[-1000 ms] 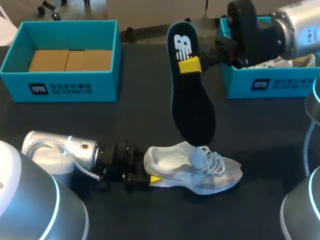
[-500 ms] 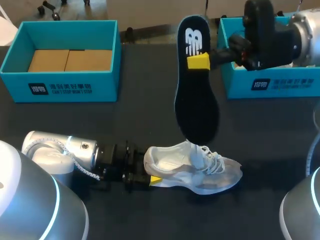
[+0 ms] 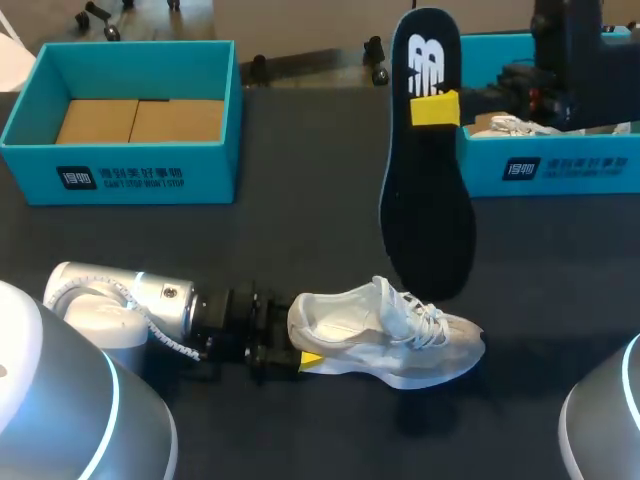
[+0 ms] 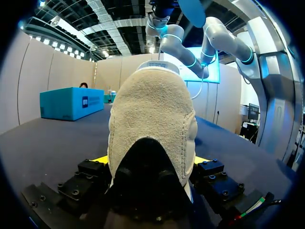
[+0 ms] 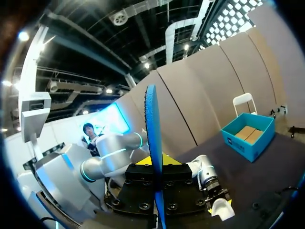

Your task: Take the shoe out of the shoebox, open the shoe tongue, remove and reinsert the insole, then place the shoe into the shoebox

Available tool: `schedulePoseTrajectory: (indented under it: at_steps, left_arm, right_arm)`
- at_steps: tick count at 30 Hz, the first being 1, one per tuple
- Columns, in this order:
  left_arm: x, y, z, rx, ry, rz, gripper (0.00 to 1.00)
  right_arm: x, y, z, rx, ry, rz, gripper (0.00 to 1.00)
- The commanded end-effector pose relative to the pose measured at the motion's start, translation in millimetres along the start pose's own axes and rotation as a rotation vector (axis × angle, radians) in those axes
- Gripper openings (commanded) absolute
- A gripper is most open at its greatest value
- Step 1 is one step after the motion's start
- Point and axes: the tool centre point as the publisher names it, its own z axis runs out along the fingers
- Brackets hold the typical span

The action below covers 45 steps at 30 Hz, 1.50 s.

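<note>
A pale grey shoe (image 3: pixel 390 335) stands upright on the dark table, toe pointing right. My left gripper (image 3: pixel 290 352) grips its heel from the left, and in the left wrist view the heel (image 4: pixel 152 119) fills the gap between the fingers. The dark insole (image 3: pixel 428 170) hangs heel up in the air above the shoe and slightly to its right, its lower tip clear of the laces. My right gripper (image 3: pixel 437 108) is shut on the insole near its top. In the right wrist view the insole (image 5: pixel 153 143) shows edge-on between the right gripper's (image 5: pixel 157 164) fingers.
A teal shoebox (image 3: pixel 130 180) holding brown cardboard stands at the back left. A second teal shoebox (image 3: pixel 560 170) at the back right holds another pale shoe (image 3: pixel 510 125), partly hidden by my right arm.
My right arm has carried the insole to the right and a little higher, away from the shoe's opening. The left arm and the shoe have stayed still.
</note>
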Motion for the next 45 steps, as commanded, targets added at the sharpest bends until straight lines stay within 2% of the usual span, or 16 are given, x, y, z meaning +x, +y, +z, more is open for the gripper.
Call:
schedulePoseTrajectory:
  at_steps: [1, 9, 27, 31, 32, 33, 34, 45]
  left_arm:
    - [-1.3, 1.7, 0.8, -0.003, 0.001, -0.001, 0.00]
    - [-1.3, 1.7, 0.8, -0.003, 0.001, -0.001, 0.00]
    - [-1.3, 1.7, 0.8, -0.003, 0.001, -0.001, 0.00]
    - [-1.9, 0.0, 0.2, -0.005, 0.030, -0.004, 0.02]
    - [-2.2, 0.3, -0.4, -0.008, 0.039, -0.001, 0.31]
    - [-2.4, 0.7, -1.6, -0.008, 0.041, 0.000, 0.86]
    - [-3.4, 0.7, -2.9, -0.008, 0.042, -0.005, 1.00]
    - [-6.7, -2.6, -11.8, -0.054, 0.079, 0.039, 1.00]
  right_arm:
    - [6.8, 0.9, -2.0, 0.000, -0.014, 0.016, 0.00]
    - [11.3, 1.4, 1.4, -0.011, -0.028, 0.064, 0.00]
    - [11.3, 1.4, 1.4, -0.011, -0.028, 0.064, 0.00]
    - [11.3, 1.4, 1.4, -0.011, -0.028, 0.064, 0.00]
    - [11.3, 1.4, 1.4, -0.011, -0.028, 0.064, 0.00]
    - [11.3, 1.4, 1.4, -0.011, -0.028, 0.064, 0.00]
    - [11.3, 1.4, 1.4, -0.011, -0.028, 0.064, 0.00]
    - [11.3, 1.4, 1.4, -0.011, -0.028, 0.064, 0.00]
